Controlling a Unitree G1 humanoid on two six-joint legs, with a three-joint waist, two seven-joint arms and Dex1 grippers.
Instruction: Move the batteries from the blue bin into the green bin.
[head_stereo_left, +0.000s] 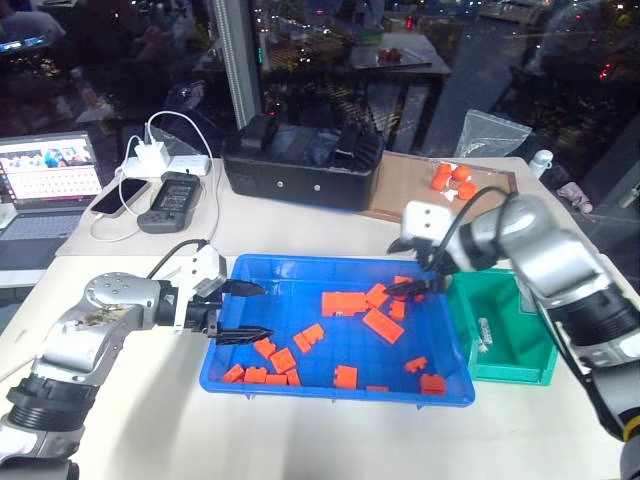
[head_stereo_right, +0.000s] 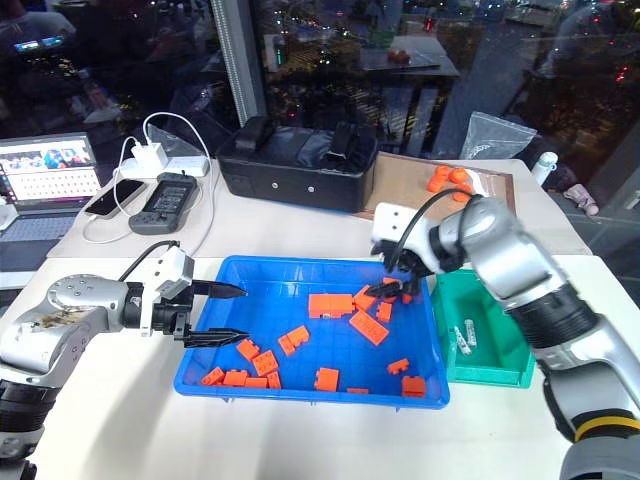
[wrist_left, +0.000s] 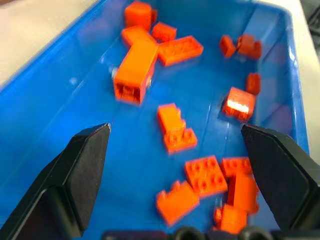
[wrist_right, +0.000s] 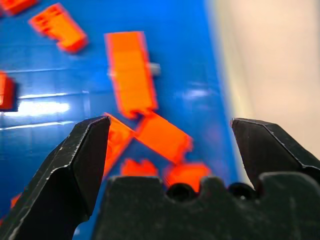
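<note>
Nearest us, the left gripper (head_stereo_left: 245, 312) hangs over the near-left corner of the blue bin (head_stereo_left: 232, 344), jaws spread wide with nothing between them. We note the bin sits on a white table (head_stereo_left: 300, 435) and is scattered with orange blocks (head_stereo_left: 382, 325), most along its near edge and toward its far right corner.

We see the right gripper (head_stereo_left: 412, 287) well above that far right corner, above a cluster of blocks; its jaws also stand wide apart and empty, as the right wrist view (wrist_right: 170, 145) confirms.

Batteries: in the green bin (head_stereo_left: 540, 350), touching the blue bin's right side, we see at least two small silvery-white cylinders (head_stereo_left: 486, 334) lying on its floor near the left wall. One more possible battery shows in the blue bin: a small pale cylinder end (wrist_right: 154, 69) pokes out from beside a long orange block (wrist_right: 129, 72), also glimpsed in the left wrist view (wrist_left: 115, 71). We cannot tell how much of it is hidden.

Behind the bins stand a black box (head_stereo_left: 300, 165) and a brown tray (head_stereo_left: 400, 195) holding orange pieces. At the far left lie a laptop (head_stereo_left: 45, 190), a phone (head_stereo_left: 120, 195) and a white charger (head_stereo_left: 152, 157) with cables.
</note>
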